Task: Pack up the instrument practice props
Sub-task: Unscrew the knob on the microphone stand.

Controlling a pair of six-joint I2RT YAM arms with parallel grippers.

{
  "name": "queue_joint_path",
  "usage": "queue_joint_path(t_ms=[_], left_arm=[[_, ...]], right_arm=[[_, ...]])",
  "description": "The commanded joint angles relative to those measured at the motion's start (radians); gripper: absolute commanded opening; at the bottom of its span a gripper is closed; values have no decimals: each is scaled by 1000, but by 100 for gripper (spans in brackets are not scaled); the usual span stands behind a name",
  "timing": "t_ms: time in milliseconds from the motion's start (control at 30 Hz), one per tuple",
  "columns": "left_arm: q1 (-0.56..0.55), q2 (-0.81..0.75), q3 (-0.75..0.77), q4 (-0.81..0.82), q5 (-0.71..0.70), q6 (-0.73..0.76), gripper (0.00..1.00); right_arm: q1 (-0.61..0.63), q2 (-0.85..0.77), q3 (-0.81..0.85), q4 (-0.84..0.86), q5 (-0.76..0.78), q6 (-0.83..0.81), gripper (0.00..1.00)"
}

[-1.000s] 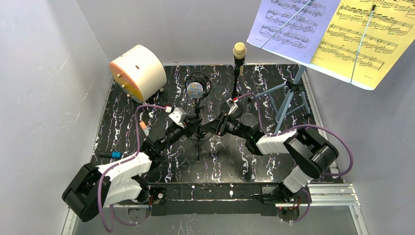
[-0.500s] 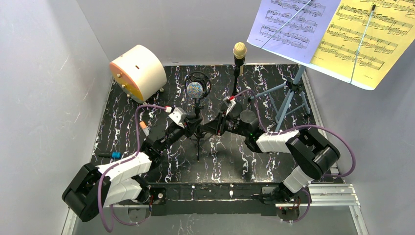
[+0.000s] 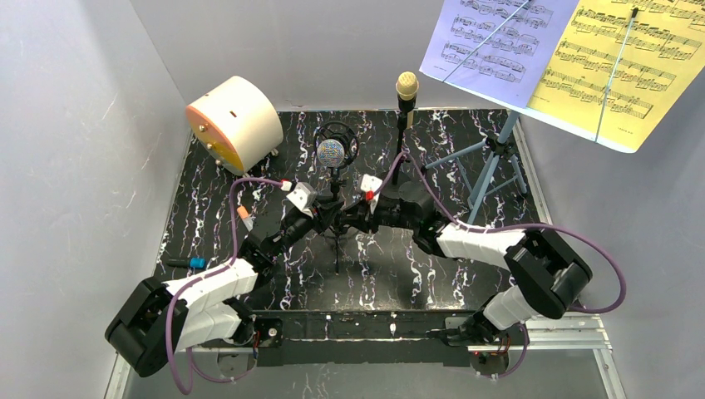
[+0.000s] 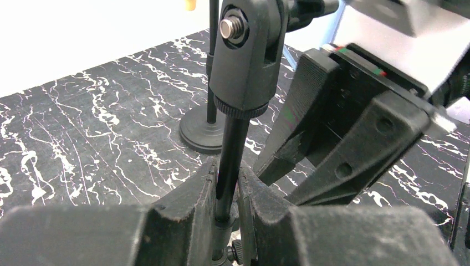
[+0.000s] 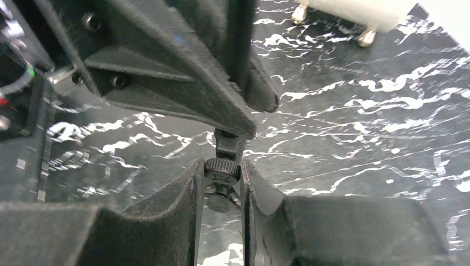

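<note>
lavender sheet [image 3: 490,41], yellow sheet [image 3: 636,71], black-white marbled table [image 3: 382,278]

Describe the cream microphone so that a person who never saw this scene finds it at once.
On the black marbled table, look at the far edge, just left of the blue music stand. The cream microphone tops a thin upright pole there. Its neighbour, the silver-headed microphone, stands lower and further left.

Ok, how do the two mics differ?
The silver mic has a sparkly head framed by a black ring; the cream mic has a plain pale head. The silver mic's tripod pole is clamped by the left gripper, and the right gripper holds the knob on its stand; the cream mic's round-base pole stands free. Both stand upright on black poles.
</note>
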Motion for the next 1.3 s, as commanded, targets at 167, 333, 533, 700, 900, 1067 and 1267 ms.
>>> queue_joint_path(t_ms=[167, 333, 533, 700, 900, 1067, 1267], left_arm=[[-10, 13, -25, -181, 27, -21, 0], [-10, 11, -26, -186, 15, -20, 0], [-11, 9, -27, -189, 4, -20, 0], [-10, 5, -27, -194, -3, -17, 0], [-10, -1, -27, -198, -3, -15, 0], [-10, 2, -25, -200, -3, -13, 0], [-10, -4, -27, -203, -4, -12, 0]], right_arm=[[147, -20, -9, -171, 373, -681, 1], [239, -3, -67, 2, 608, -951, 1], [271, -21, -29, -2, 656, -873, 1], [220, -74, 29, -124, 521, -384, 38], [150, -131, -44, -3, 469, 163, 66], [76, -129, -103, 132, 443, 628, 69], [51, -77, -148, 268, 434, 943, 71]])
